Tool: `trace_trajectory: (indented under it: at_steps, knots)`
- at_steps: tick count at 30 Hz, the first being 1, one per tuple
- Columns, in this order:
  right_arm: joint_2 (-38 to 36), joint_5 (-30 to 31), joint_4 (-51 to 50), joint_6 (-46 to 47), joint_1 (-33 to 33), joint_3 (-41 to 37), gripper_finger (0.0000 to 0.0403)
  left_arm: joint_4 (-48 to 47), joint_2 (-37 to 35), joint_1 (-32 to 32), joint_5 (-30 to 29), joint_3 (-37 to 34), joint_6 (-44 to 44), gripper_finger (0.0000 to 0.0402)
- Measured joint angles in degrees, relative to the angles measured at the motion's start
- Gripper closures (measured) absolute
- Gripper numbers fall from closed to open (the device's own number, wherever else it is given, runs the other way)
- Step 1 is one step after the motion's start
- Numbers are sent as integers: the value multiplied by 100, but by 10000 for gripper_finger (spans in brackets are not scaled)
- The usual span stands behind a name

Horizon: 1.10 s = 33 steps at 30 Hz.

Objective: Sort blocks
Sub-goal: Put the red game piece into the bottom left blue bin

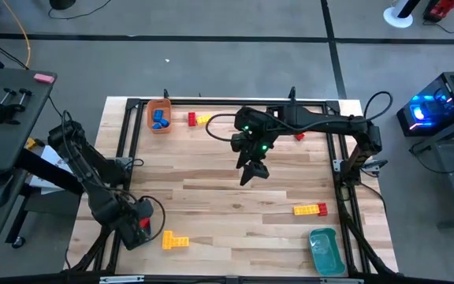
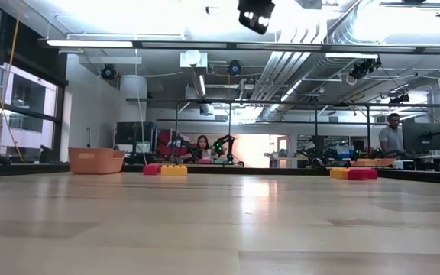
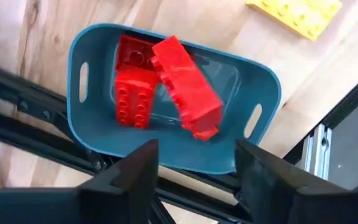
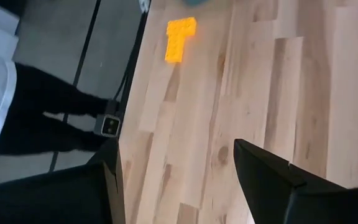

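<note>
Spread left gripper (image 3: 194, 165) over teal tray (image 3: 86, 124) holding red blocks (image 3: 185, 87) — right gripper (image 1: 252, 171) spread mid-table.

Red blocks (image 3: 166, 81) fill a teal tray (image 3: 86, 130); blue blocks (image 1: 159, 118) sit in an orange tray (image 1: 150, 115); yellow blocks (image 1: 174, 241) dot the pale striped wooden desk (image 1: 211, 197) beside dark arms.

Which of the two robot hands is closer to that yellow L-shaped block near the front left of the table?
The left. The left gripper sits right beside the yellow L-shaped block, over a blue tray. The right gripper hangs over the table's middle, much farther away.
</note>
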Motion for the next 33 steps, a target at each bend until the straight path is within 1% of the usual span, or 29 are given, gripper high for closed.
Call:
trace_trajectory:
  at_steps: [2, 4, 6, 9, 11, 12, 14, 15, 17, 20, 22, 24, 27, 30, 33]
  knots:
    - [-80, 86, 139, 271, 0, 0, 214, -4, -54, 8, 0, 0, 254, 188]
    - [-169, 254, 306, 555, 9, 0, 214, -2, -164, 51, -211, 0, 377, 178]
    - [-255, 446, 514, 839, 39, 2, 214, 0, -322, 136, -762, 0, 407, 170]
    - [-361, 850, 853, 1239, 107, 2, 214, -28, -604, 426, -2056, 0, 395, 164]
    - [-432, 1171, 1052, 1486, 143, 2, 214, -81, -759, 834, -2901, -26, 328, 164]
    - [-455, 1310, 1155, 1590, 160, 2, 214, -86, -829, 1164, -3194, -76, 378, 164]
    - [-526, 1608, 1327, 1788, 163, 4, 214, 22, -900, 2020, -3509, -181, 958, 163]
    - [-554, 1728, 1388, 1862, 164, 9, 214, 177, -898, 2543, -3547, -203, 1460, 163]
    - [-600, 1958, 1458, 1997, 147, 15, 214, 786, -862, 3631, -3453, -239, 2537, 163]
    - [-680, 2239, 1511, 2077, 51, 20, 214, 2026, -673, 5252, -2930, -232, 3962, 163]
    - [-769, 2403, 1482, 2070, -58, 20, 214, 2681, -494, 6197, -2561, -158, 4438, 163]
    - [-843, 2559, 1470, 2030, -192, 20, 214, 3008, -219, 7051, -2455, 18, 4649, 163]
    - [-992, 2639, 1420, 1794, -471, 20, 214, 3028, 259, 8006, -2411, 253, 4814, 163]
    - [-1108, 2662, 1377, 1423, -811, 20, 214, 3012, 745, 8600, -2312, 436, 4800, 163]
    - [-1160, 2660, 1293, 1011, -1205, 22, 214, 3021, 1257, 8911, -1975, 541, 4506, 163]
